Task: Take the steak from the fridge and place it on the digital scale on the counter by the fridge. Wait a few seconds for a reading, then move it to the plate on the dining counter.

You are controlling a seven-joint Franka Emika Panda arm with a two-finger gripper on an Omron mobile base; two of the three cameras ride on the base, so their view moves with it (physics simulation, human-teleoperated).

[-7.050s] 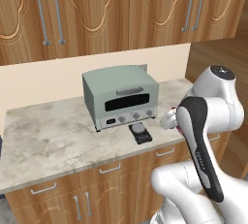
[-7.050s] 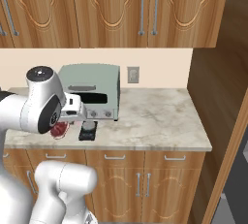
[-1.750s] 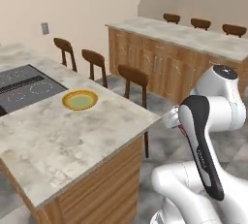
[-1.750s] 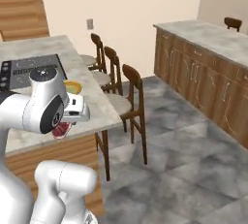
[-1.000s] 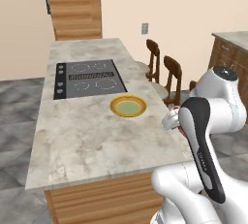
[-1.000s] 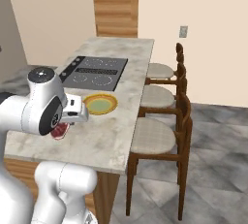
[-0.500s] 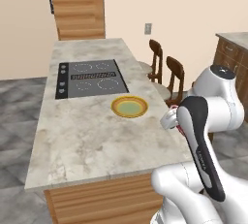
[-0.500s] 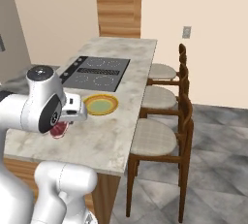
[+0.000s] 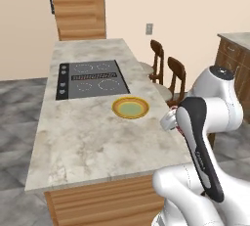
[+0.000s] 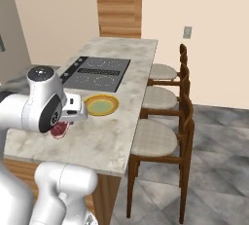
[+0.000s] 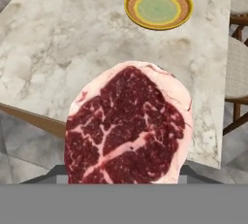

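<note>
The steak hangs in the jaws, pinched at its lower edge; its flat face is turned to the hand camera, above the near edge of the table. In the right base view a bit of red meat shows under the hand. The fingers themselves are partly hidden behind the meat.

The yellow plate lies further along the table, ahead of the jaws and a little to the side of the chairs, near the black cooktop and well apart from the steak. I judge the coming move is to carry the steak forward over the plate and lower it.
</note>
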